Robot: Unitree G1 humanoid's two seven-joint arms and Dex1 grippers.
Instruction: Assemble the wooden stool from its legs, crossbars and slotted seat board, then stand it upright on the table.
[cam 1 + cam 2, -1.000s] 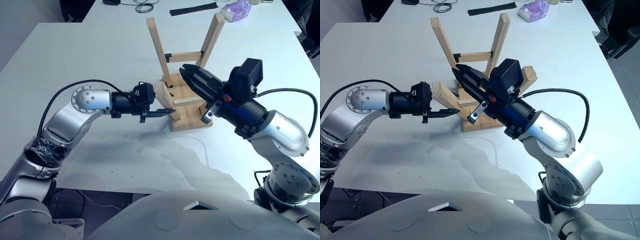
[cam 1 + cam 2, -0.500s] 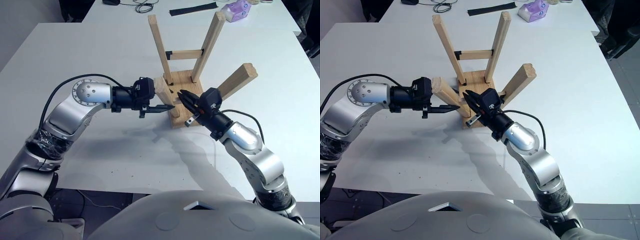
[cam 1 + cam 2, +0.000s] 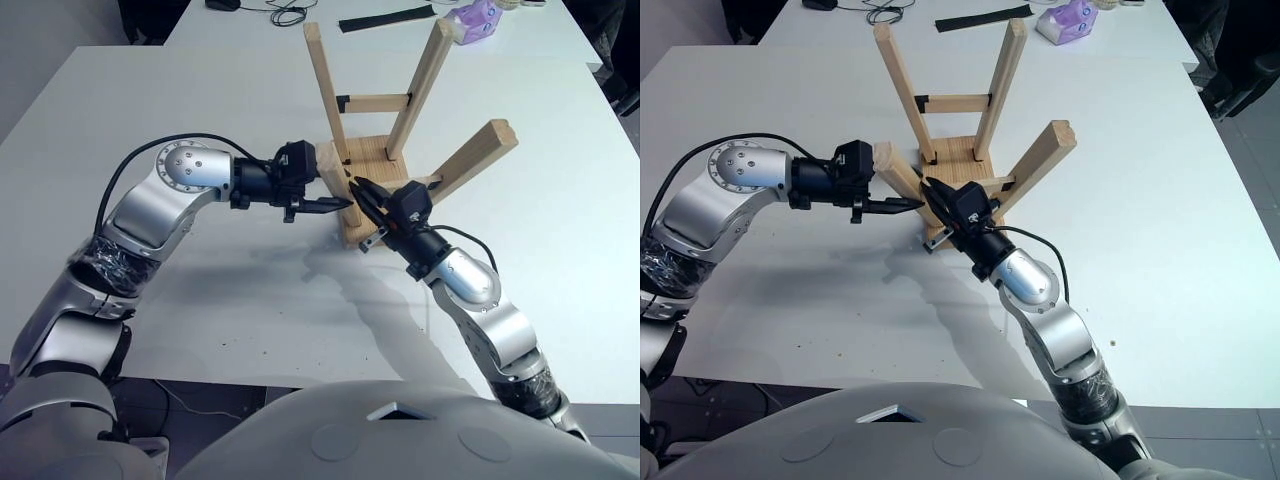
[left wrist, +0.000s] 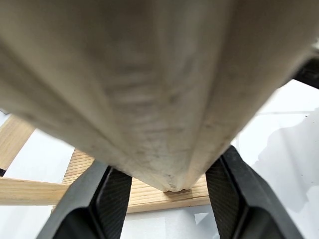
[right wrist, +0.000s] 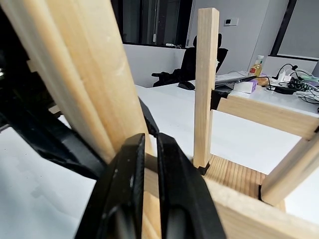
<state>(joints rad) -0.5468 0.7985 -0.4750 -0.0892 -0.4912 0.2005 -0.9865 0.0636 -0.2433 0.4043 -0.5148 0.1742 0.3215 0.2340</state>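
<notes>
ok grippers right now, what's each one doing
Left gripper: closed on a wooden stool leg.
Right gripper: closed, holding nothing visible.

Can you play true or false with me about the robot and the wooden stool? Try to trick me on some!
1. The seat board lies flat on the table, with the legs pointing up. True.
2. A crossbar joins the two back legs. True.
3. The left gripper holds nothing. False: it grips the left front leg.
4. All the legs stand straight up. False: the right front leg leans outward.
5. The table is black. False: it is white.
</notes>
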